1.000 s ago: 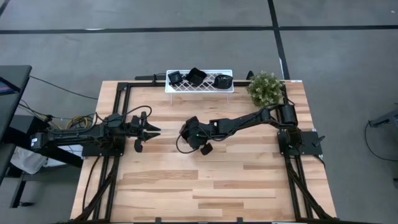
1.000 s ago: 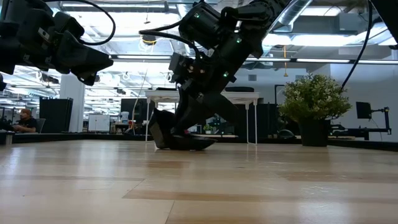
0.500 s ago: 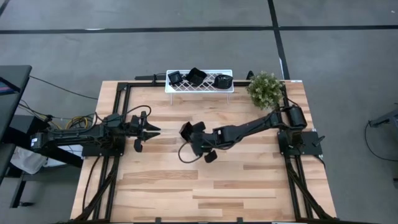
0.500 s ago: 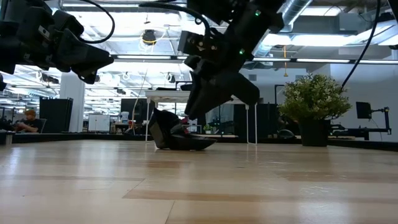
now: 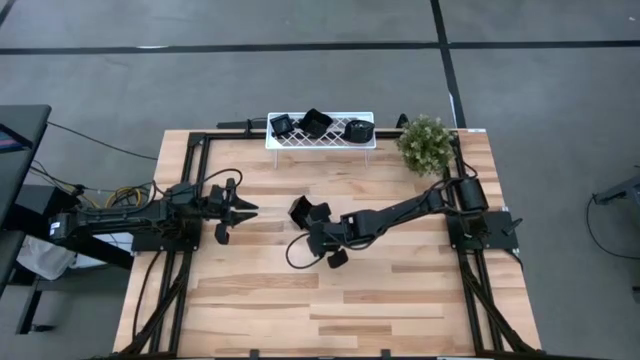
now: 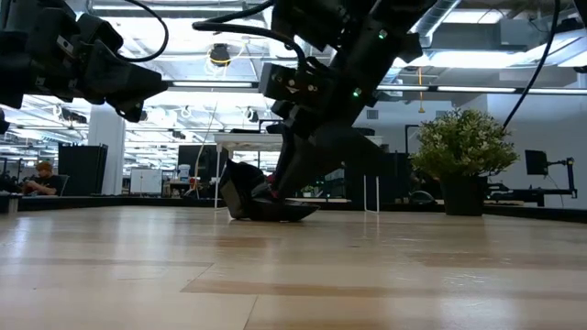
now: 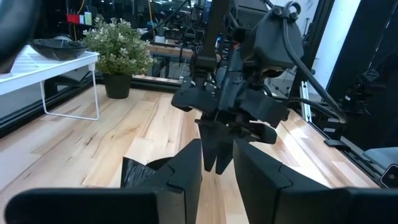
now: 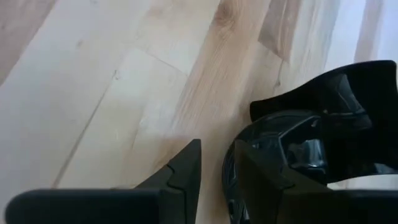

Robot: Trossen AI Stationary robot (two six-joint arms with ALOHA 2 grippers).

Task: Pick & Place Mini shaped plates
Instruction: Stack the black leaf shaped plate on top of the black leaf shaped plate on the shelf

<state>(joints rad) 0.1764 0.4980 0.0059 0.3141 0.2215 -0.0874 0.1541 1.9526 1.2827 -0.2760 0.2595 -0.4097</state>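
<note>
Two black mini plates lie mid-table: a shallow round-rimmed one (image 5: 318, 216) (image 6: 286, 213) (image 8: 292, 143) flat on the wood, and an angular one (image 5: 299, 210) (image 6: 237, 194) (image 8: 351, 87) tilted against it. Three more sit on the white rack (image 5: 320, 141) at the far edge. My right gripper (image 5: 316, 231) (image 6: 284, 190) (image 7: 214, 167) (image 8: 216, 163) is part open, pointing down just beside the round plate's near rim. My left gripper (image 5: 246, 210) (image 7: 217, 163) waits part open above the table's left side. My right gripper stands with its part-open fingers (image 8: 249, 171) right beside the round plate's rim (image 8: 239, 140), coming from above and slanting. I cannot tell whether the finger touches the rim. Both plates rest on the table.
A potted plant (image 5: 427, 142) (image 6: 463, 147) stands at the far right corner next to the rack. The rack's plates (image 5: 316, 122) fill its top. Bare wood stretches across the near half of the table (image 5: 330, 310). A person sits far off in the room (image 6: 38, 176).
My right gripper drew off the two plates toward the near edge, rose, then came down again beside them. The plates kept their places, the angular one showing uncovered from above.
</note>
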